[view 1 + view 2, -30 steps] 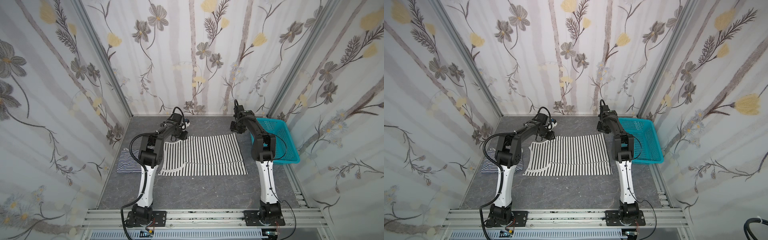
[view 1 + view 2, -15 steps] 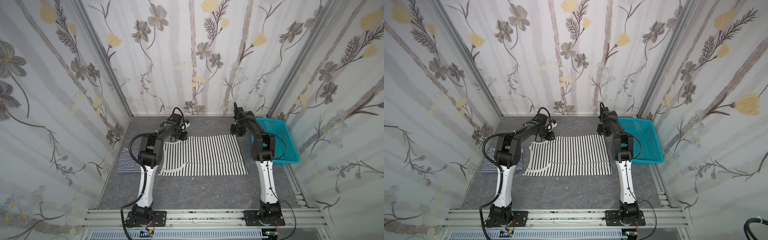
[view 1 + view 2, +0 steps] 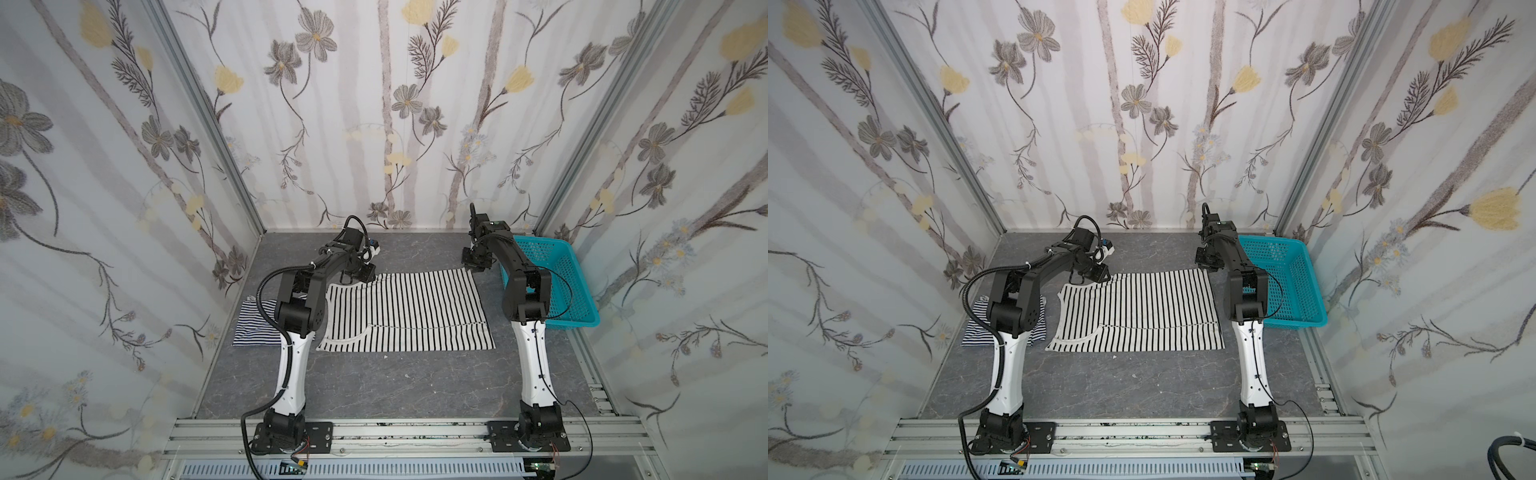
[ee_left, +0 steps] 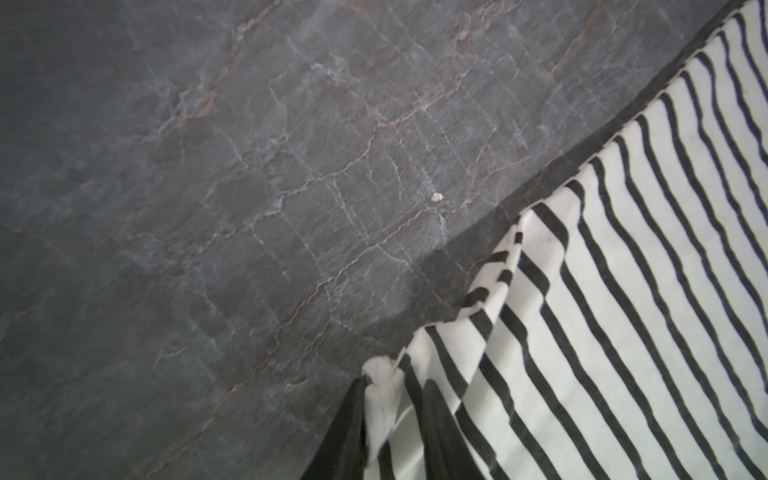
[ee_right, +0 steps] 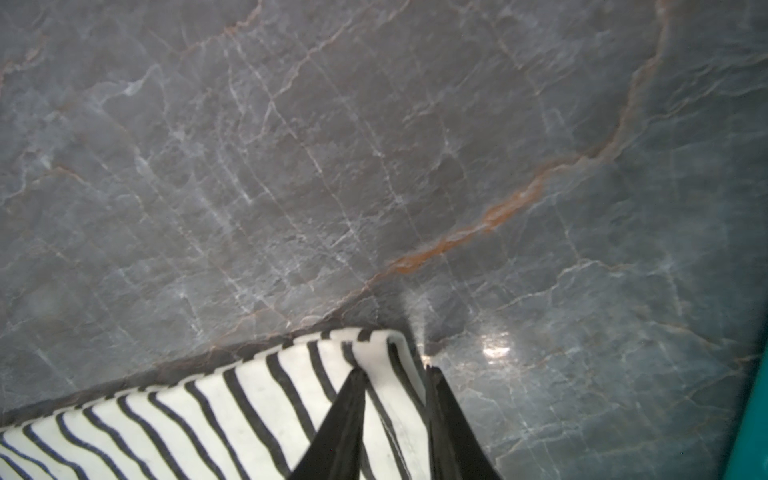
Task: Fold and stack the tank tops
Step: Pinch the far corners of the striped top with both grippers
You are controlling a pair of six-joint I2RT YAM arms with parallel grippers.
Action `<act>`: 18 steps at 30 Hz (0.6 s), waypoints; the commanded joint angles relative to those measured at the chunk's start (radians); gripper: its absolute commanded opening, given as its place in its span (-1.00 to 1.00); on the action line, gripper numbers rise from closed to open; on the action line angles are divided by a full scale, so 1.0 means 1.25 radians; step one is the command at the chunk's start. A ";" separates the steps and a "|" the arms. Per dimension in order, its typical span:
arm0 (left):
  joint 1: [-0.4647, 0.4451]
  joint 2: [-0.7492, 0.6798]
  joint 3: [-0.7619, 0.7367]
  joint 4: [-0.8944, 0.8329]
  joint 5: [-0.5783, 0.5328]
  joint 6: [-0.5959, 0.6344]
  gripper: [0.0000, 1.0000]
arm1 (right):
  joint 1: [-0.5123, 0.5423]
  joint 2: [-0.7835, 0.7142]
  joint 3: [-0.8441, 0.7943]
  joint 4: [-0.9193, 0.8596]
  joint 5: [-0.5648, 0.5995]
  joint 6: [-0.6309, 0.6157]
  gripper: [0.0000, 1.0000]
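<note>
A white tank top with wide black stripes [image 3: 407,311] [image 3: 1142,311] lies flat mid-table. My left gripper [image 3: 365,274] [image 4: 397,380] is at its far left corner, shut on a bunched white strap end. At the far right corner my right gripper [image 3: 473,266] [image 5: 395,370] has its fingers closed on the slightly raised hem corner. The finely striped navy tank top [image 3: 253,324] [image 3: 976,328] lies folded by the left wall, partly hidden behind the left arm.
A turquoise perforated basket [image 3: 575,322] [image 3: 1302,322] stands against the right wall, close beside the right arm. Grey marble tabletop [image 3: 395,386] stretches in front of the cloth. Flowered walls close in three sides.
The right gripper has dropped a little onto the cloth's far right corner and its jaws have narrowed on it. The left gripper and the cloth stay where they were.
</note>
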 commanded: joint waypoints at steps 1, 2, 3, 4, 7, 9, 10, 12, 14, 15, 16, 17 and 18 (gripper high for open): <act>0.002 -0.014 0.000 -0.009 0.005 -0.003 -0.50 | 0.003 0.003 0.006 0.014 -0.012 -0.014 -0.44; 0.002 -0.015 0.000 -0.008 0.005 -0.003 -0.50 | 0.004 0.002 0.006 0.014 -0.012 -0.014 -0.43; 0.002 -0.016 0.001 -0.008 0.006 -0.004 -0.50 | 0.003 0.002 0.007 0.017 -0.013 -0.014 -0.43; 0.002 -0.014 0.000 -0.008 0.005 -0.005 -0.49 | 0.002 0.002 0.007 0.019 -0.013 -0.013 -0.44; 0.003 -0.015 -0.003 -0.008 0.007 -0.005 -0.50 | 0.002 0.002 0.008 0.022 -0.010 -0.012 -0.47; 0.004 -0.015 -0.005 -0.009 0.007 -0.004 -0.50 | 0.001 0.003 0.010 0.023 -0.011 -0.012 -0.55; 0.003 -0.015 -0.005 -0.007 0.007 -0.004 -0.50 | 0.001 0.003 0.010 0.022 -0.009 -0.013 -0.60; 0.005 -0.015 -0.006 -0.009 0.008 -0.004 -0.49 | 0.000 0.003 0.010 0.021 -0.009 -0.014 -0.73; 0.005 -0.014 -0.007 -0.009 0.009 -0.004 -0.50 | 0.000 0.003 0.010 0.019 -0.010 -0.016 -0.90; 0.005 -0.013 -0.006 -0.008 0.010 -0.004 -0.50 | 0.000 0.003 0.010 0.019 -0.011 -0.018 -1.00; 0.004 -0.014 -0.006 -0.008 0.011 -0.004 -0.53 | 0.000 0.003 0.010 0.019 -0.011 -0.018 -1.00; 0.005 -0.014 -0.005 -0.008 0.010 -0.003 -0.63 | 0.000 0.002 0.009 0.019 -0.012 -0.020 -1.00; 0.005 -0.016 -0.005 -0.008 0.009 -0.001 -0.78 | 0.000 0.001 0.008 0.017 -0.013 -0.020 -1.00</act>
